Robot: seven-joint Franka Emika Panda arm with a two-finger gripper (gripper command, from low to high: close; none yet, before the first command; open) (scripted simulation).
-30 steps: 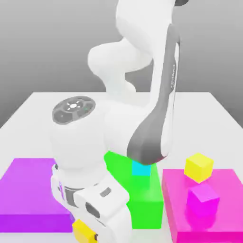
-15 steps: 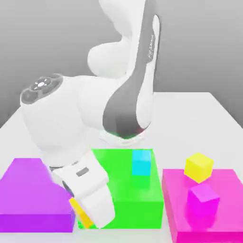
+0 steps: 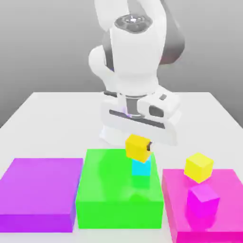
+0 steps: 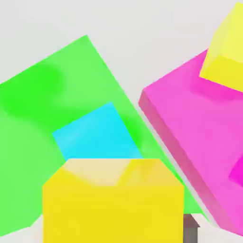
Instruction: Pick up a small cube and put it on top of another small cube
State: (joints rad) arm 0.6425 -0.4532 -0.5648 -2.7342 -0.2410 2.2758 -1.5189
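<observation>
The claw (image 3: 138, 146) is squeezed shut on the small yellow cube (image 3: 138, 146), holding it near the middle of the frame. The cube hangs tilted, right above the small blue cube (image 3: 141, 167). The blue cube sits on the big green block (image 3: 109, 190) on the white surface (image 3: 47, 123).

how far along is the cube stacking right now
Pickup looks done: the gripper is shut on the yellow cube, lifted off the surface. In hand: it hangs just above the cyan cube on the green block. Left: lower it squarely onto the cyan cube and release.
</observation>
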